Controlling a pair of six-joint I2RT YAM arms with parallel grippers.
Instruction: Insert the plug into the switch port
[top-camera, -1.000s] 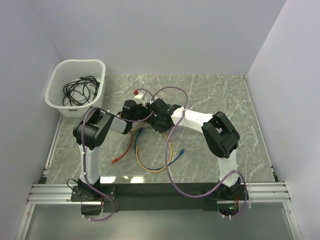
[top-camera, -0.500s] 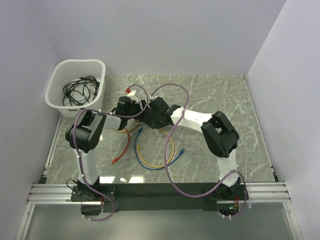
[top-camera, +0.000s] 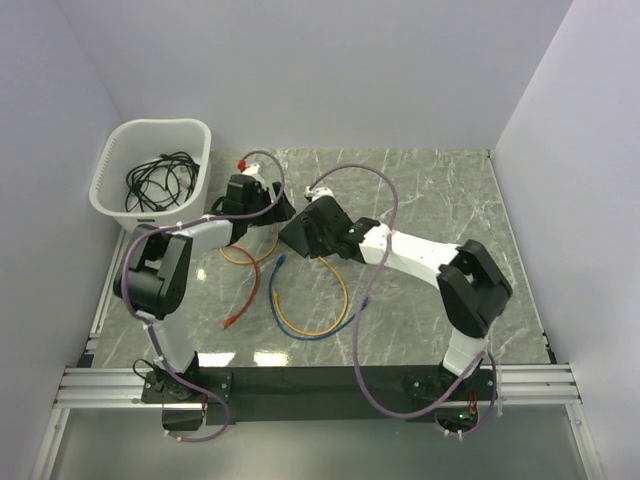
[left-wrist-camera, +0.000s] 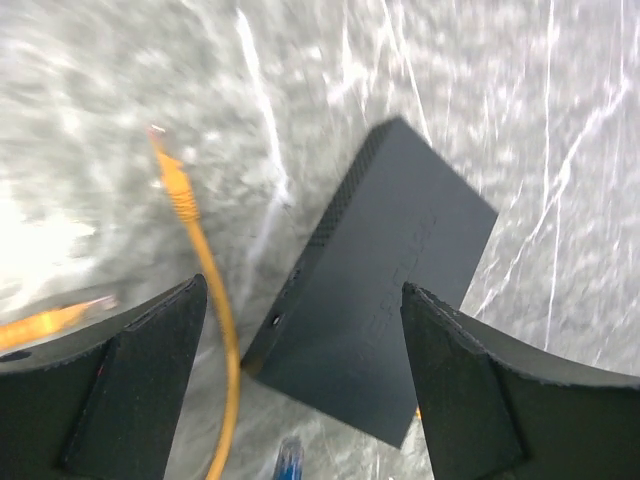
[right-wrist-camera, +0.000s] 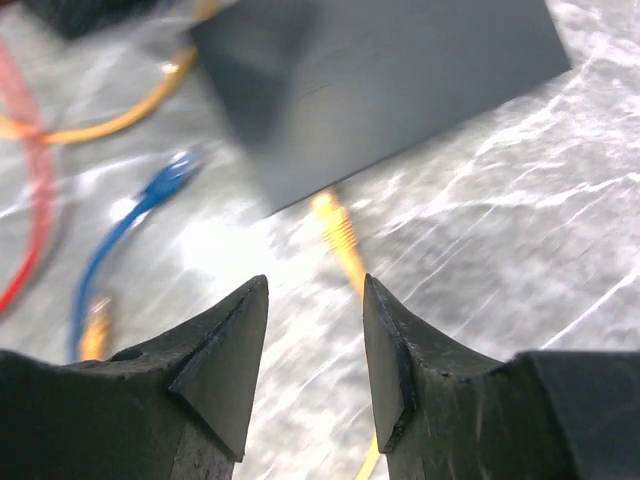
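The switch (left-wrist-camera: 390, 290) is a flat matte-black box lying on the marble. My left gripper (left-wrist-camera: 303, 290) hovers above it, open, with nothing between its fingers. A loose yellow plug (left-wrist-camera: 176, 188) lies left of the box. In the right wrist view the switch (right-wrist-camera: 400, 70) fills the top, and a yellow plug (right-wrist-camera: 335, 225) meets its near edge; the port itself is out of sight. My right gripper (right-wrist-camera: 315, 290) is open just behind that plug and holds nothing. From above, the left gripper (top-camera: 272, 207) and right gripper (top-camera: 297, 232) crowd together and hide part of the switch.
A white slotted basket (top-camera: 110, 190) with black cables stands at the back left. Yellow (top-camera: 238, 258), blue (top-camera: 300, 332) and red (top-camera: 246, 295) cables loop over the marble in front of the grippers. A blue plug (right-wrist-camera: 165, 185) lies near the switch.
Both grippers have opened wider. The left arm swung toward the back left, and the right arm stretched out leftward, its elbow dropping to the right.
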